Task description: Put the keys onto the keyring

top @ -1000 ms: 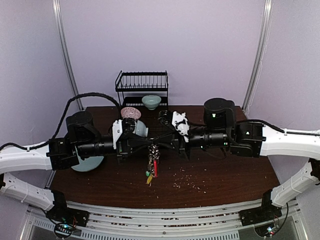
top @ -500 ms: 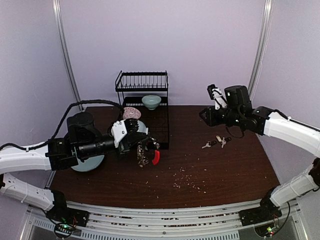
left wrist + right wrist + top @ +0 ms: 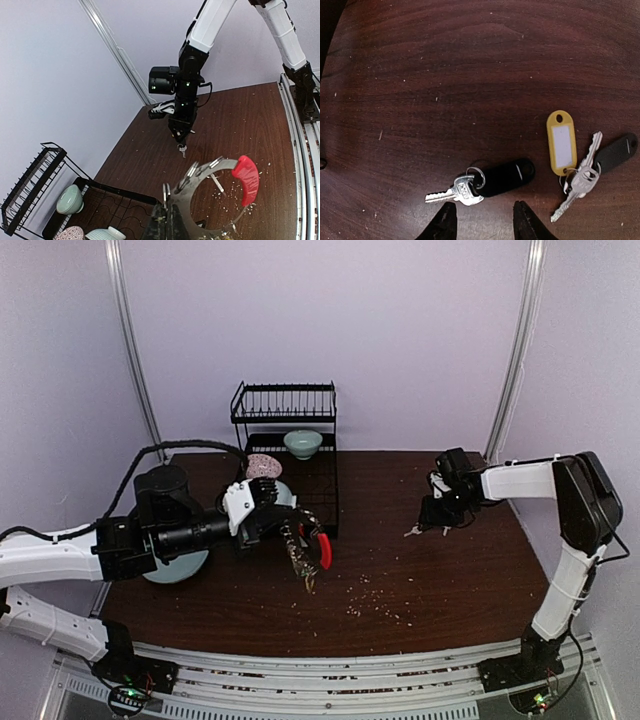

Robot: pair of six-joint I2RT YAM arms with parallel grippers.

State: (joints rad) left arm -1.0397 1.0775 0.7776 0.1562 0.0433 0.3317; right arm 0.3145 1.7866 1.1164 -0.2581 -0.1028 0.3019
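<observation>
**Top view.** The left jaws are clamped on the keyring [image 3: 303, 558], left of centre over the tabletop [image 3: 450, 590]. Its red clip [image 3: 323, 552] faces right and the tagged bunch hangs below. I cannot tell whether the bunch touches the wood. The right arm [image 3: 520, 480] reaches in from the right. The right jaws point down over the loose keys [image 3: 411, 531] at the right rear of the tabletop, well apart from the keyring. A dish rack [image 3: 285, 405] stands at the back with a pale green bowl [image 3: 302, 443] in it. Crumbs [image 3: 372, 592] lie scattered near the front.

**Left wrist view.** The thin metal ring arcs up from the clamped jaws, with the red clip at its right end. Beyond it the right arm stands tip-down just above the keys.

**Right wrist view.** The right jaws stand apart and hold nothing, both tips at the lower edge. Just ahead of the gap lies a silver key [image 3: 455, 193] on a small ring with a black tag [image 3: 506, 176]. To the right, a yellow tag [image 3: 561, 141], two more silver keys and a second black tag [image 3: 616, 152] lie together. All lie flat on the tabletop.
</observation>
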